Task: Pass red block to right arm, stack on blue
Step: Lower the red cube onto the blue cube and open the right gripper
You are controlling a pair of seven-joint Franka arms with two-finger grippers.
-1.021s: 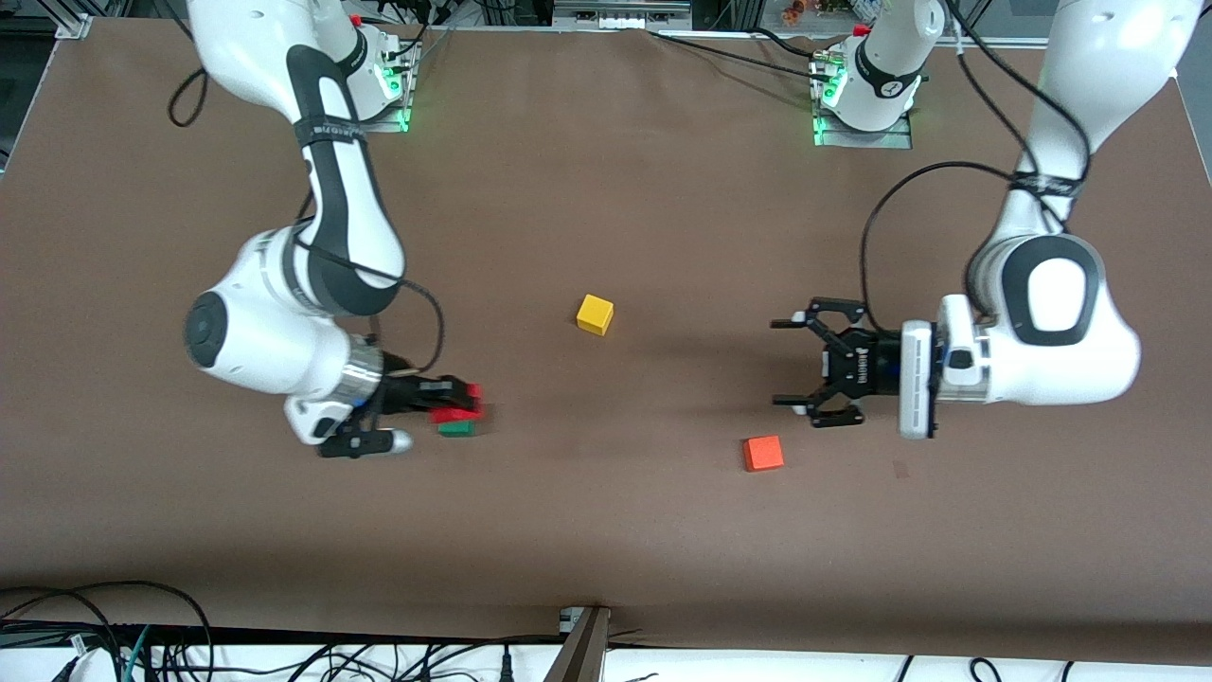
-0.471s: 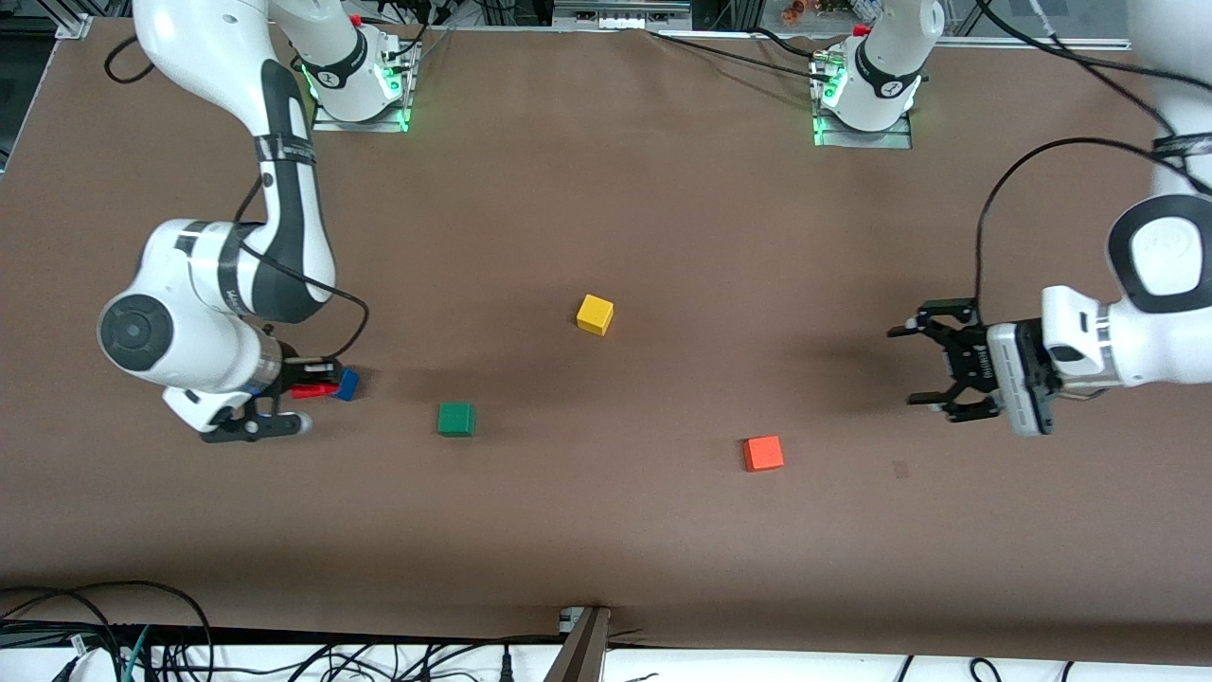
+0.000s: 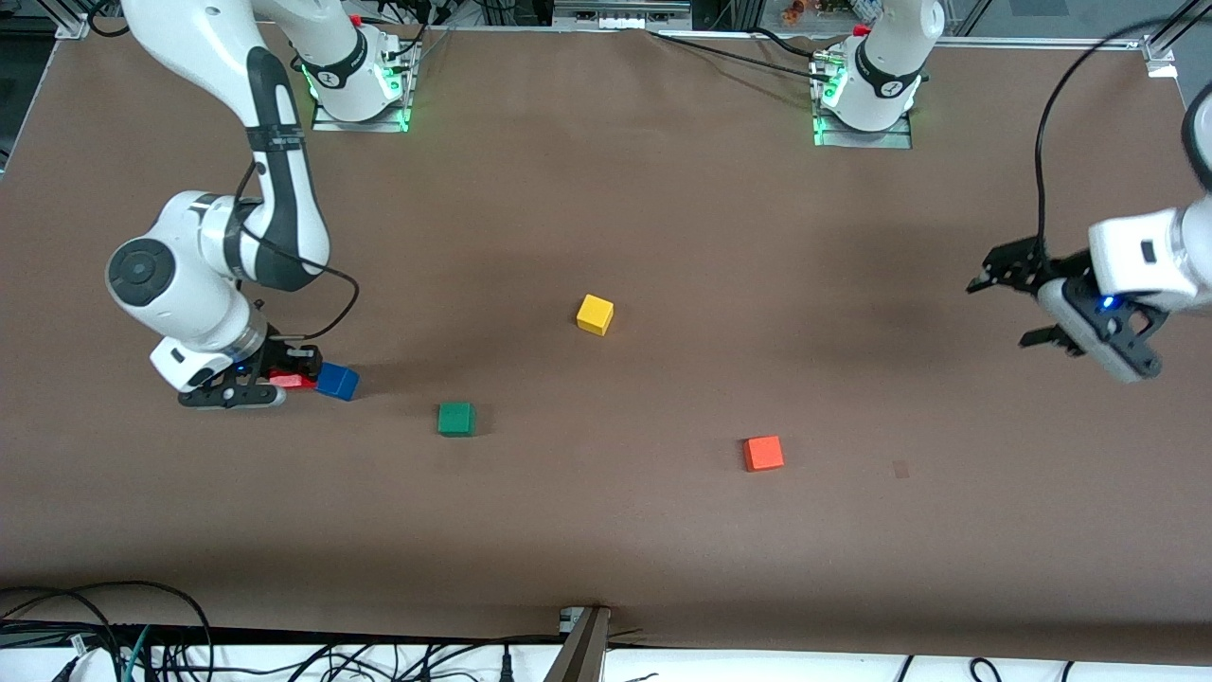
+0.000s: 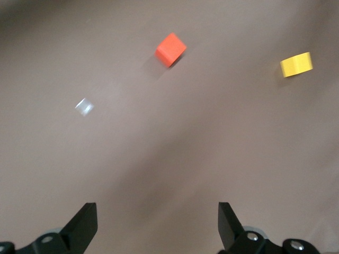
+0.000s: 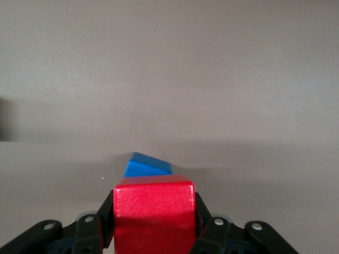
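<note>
Right pincer [image 3: 289, 377]: pinching the red block [image 5: 153, 214], low at the right arm's end of the desk [image 3: 606, 530].
Blue cube [image 3: 337, 381]: on the desk, just ahead of the red block, likely needing a lift-over.
Left pincer [image 3: 1027, 301]: spread, empty, waiting aloft.

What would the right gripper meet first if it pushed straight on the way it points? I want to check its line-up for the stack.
Most likely the blue cube, just ahead of the red block held in the right gripper; height is unclear.
</note>
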